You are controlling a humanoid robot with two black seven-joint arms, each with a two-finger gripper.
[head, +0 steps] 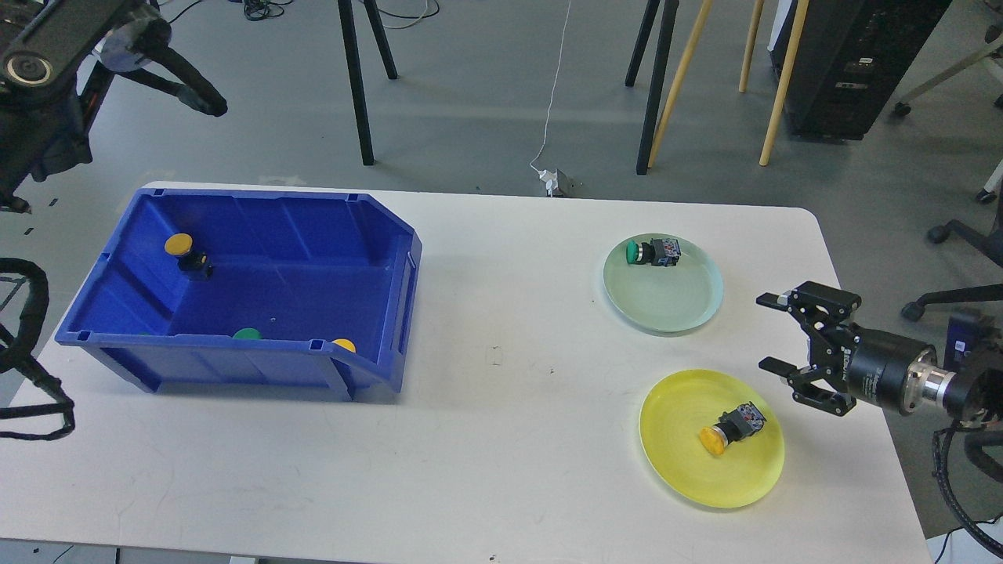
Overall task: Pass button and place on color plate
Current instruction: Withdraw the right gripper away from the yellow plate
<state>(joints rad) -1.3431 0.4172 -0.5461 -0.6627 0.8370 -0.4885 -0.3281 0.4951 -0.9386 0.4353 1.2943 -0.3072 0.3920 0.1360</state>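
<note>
A yellow-capped button (729,433) lies on its side on the yellow plate (682,462) at the front right. A green-capped button (651,252) lies on the pale green plate (666,301) behind it. My right gripper (768,330) is open and empty, above the table to the right of both plates, apart from the yellow button. My left gripper (200,98) is raised at the top left, behind the blue bin (235,368); its fingers cannot be told apart. The bin holds a yellow button (186,254), a green one (248,334) and another yellow one (342,345).
The white table (501,439) carries the bin at the left and the two plates at the right. Tripod legs, wooden poles, a black cabinet and office chairs stand on the floor beyond the table's far and right edges.
</note>
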